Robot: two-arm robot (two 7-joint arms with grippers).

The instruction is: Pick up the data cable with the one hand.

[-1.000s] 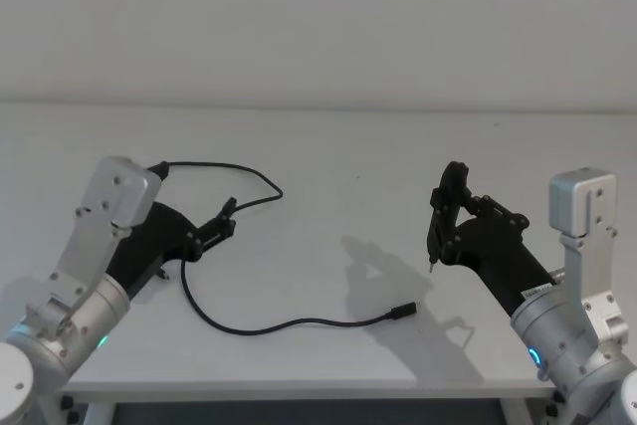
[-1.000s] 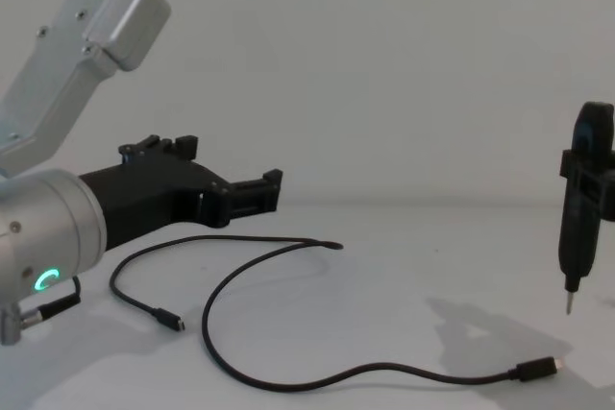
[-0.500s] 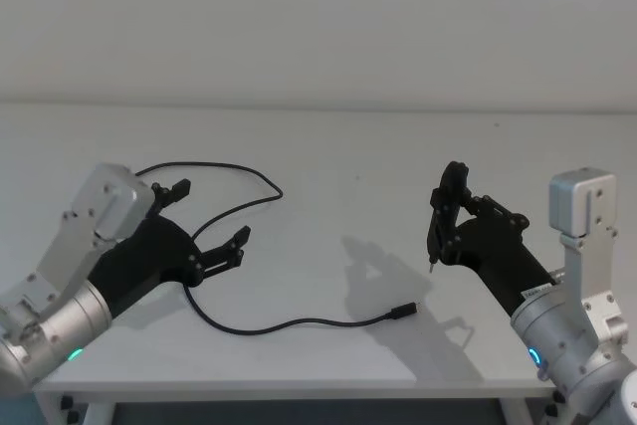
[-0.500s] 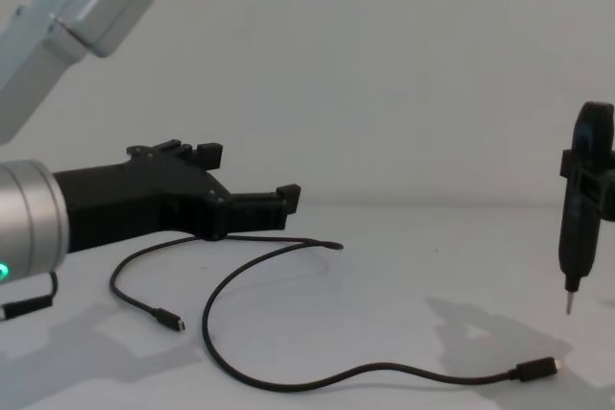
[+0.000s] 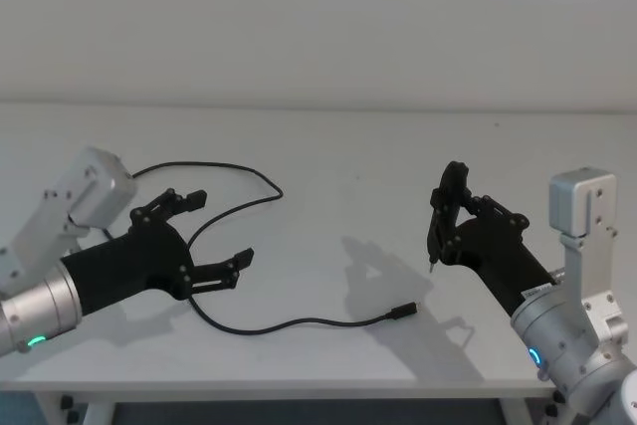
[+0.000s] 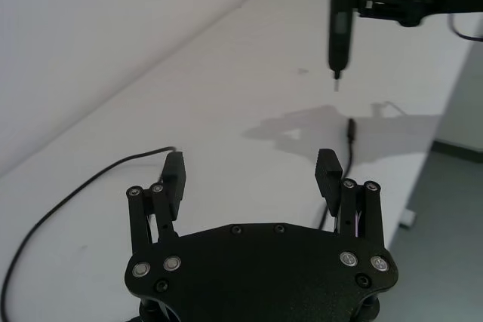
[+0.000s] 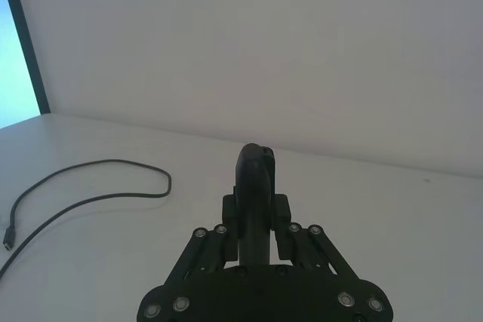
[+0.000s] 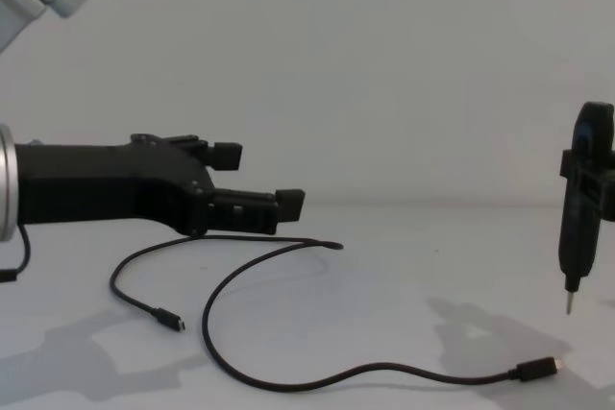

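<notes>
Left gripper (image 5: 221, 226) hovers wide open above the data cable (image 5: 299, 322), apparently clear of it; grasp and lift remain. Right gripper (image 5: 448, 231) sits parked, clamping a pin-tipped tool (image 5: 435, 236).

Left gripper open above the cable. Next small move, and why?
Probably lower the left gripper straight down until its open fingers straddle the data cable strand that seems to pass beneath. It hovers above the table, where the cable lies flat, ungrasped. The right gripper, holding the slim black tool, is far right.
</notes>
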